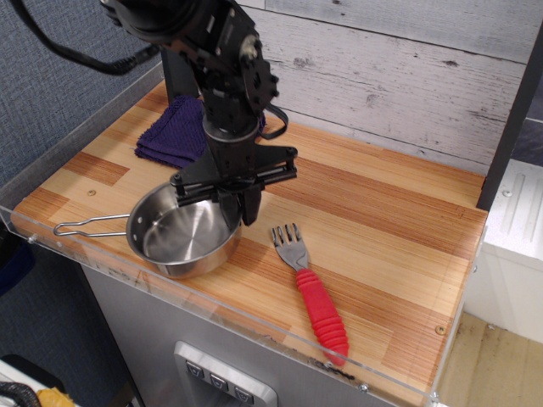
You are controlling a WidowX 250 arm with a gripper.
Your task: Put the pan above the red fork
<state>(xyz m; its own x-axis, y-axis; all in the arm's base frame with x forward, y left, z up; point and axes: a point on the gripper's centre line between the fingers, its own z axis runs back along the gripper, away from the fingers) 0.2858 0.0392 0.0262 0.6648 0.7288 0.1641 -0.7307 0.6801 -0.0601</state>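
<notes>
The shiny steel pan [174,237] is at the front left of the wooden table, its wire handle [85,225] pointing left. My gripper [240,212] points straight down and is shut on the pan's right rim, one finger inside the bowl and one outside. The pan looks slightly tilted; I cannot tell whether it is off the wood. The red fork [321,309] lies to the right of the pan near the front edge. Its silver tines [288,237] point to the back left, a short gap from my gripper.
A folded purple cloth [172,136] lies at the back left behind the arm. A clear plastic lip [212,309] runs along the table's front edge. A grey plank wall [407,76] stands behind the table, and a dark post [513,110] at the right.
</notes>
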